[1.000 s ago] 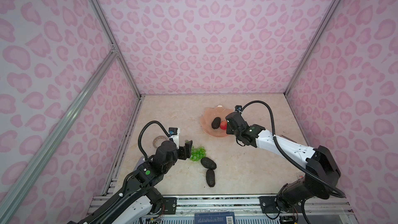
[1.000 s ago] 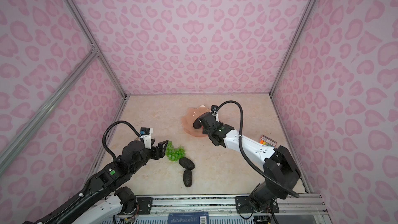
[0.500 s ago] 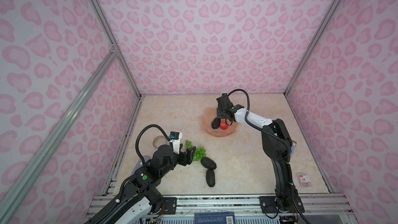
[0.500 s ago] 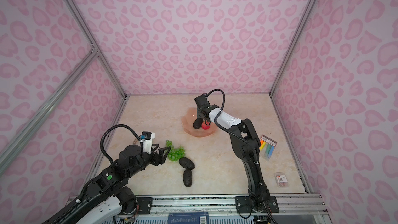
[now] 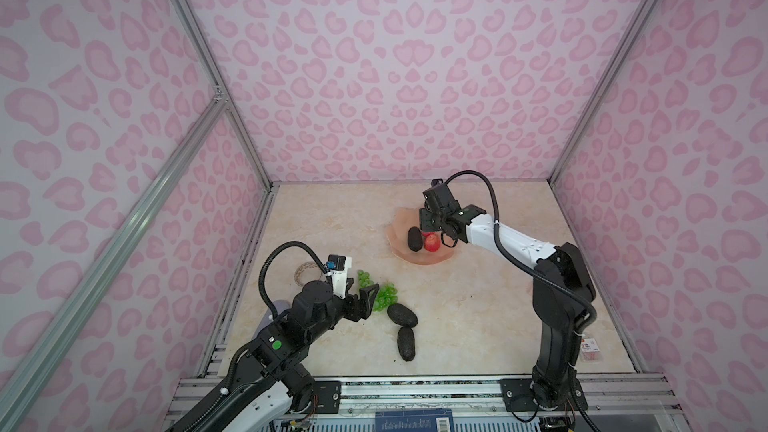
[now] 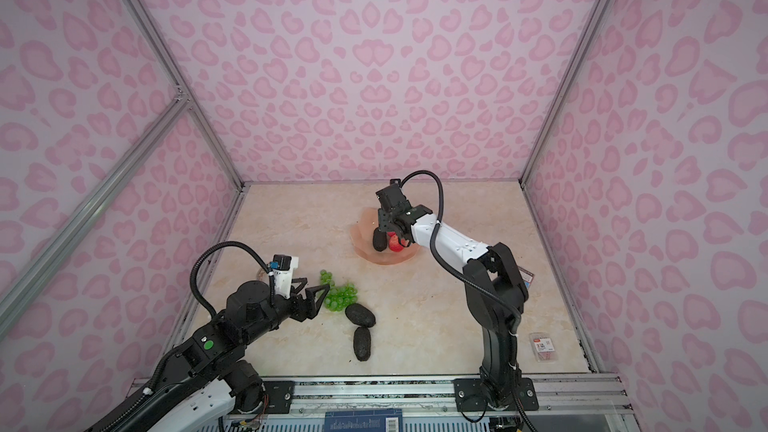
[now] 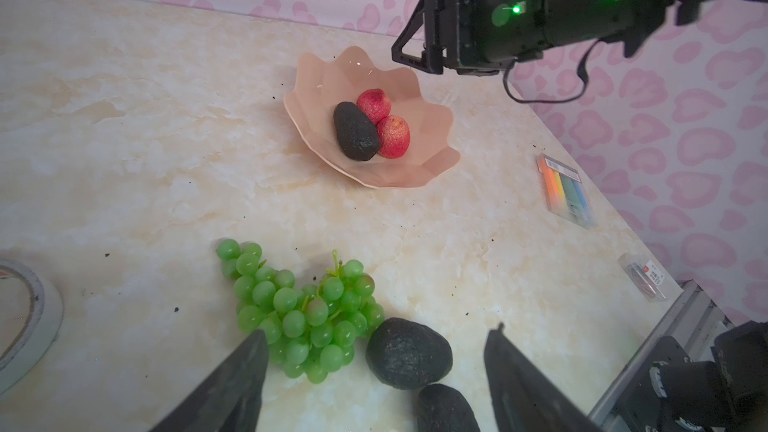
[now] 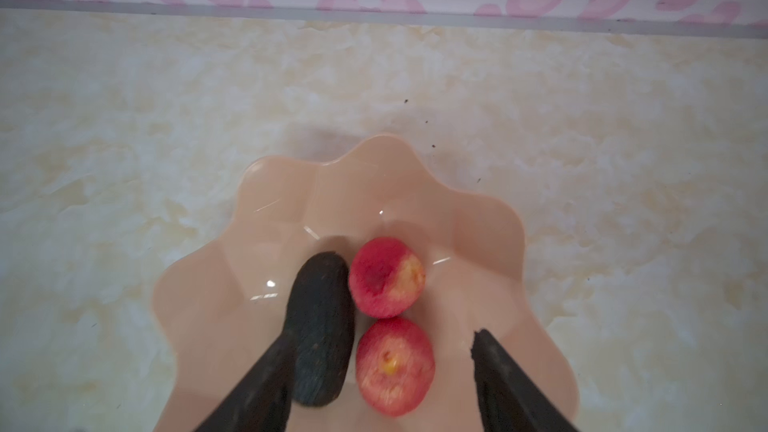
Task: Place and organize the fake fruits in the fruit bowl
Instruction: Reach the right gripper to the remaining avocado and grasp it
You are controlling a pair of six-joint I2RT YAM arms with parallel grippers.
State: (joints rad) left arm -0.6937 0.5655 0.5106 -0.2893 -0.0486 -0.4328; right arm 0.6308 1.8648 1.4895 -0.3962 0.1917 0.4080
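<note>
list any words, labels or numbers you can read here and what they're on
No text is legible.
small clear packet: red-and-white label, print too small
coloured strip pack: barcode label, blurred
blue plate at the near edge: barcode and print, too small

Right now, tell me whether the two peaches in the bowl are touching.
Touching. The right wrist view shows one peach pressed against the other peach, no gap.
</note>
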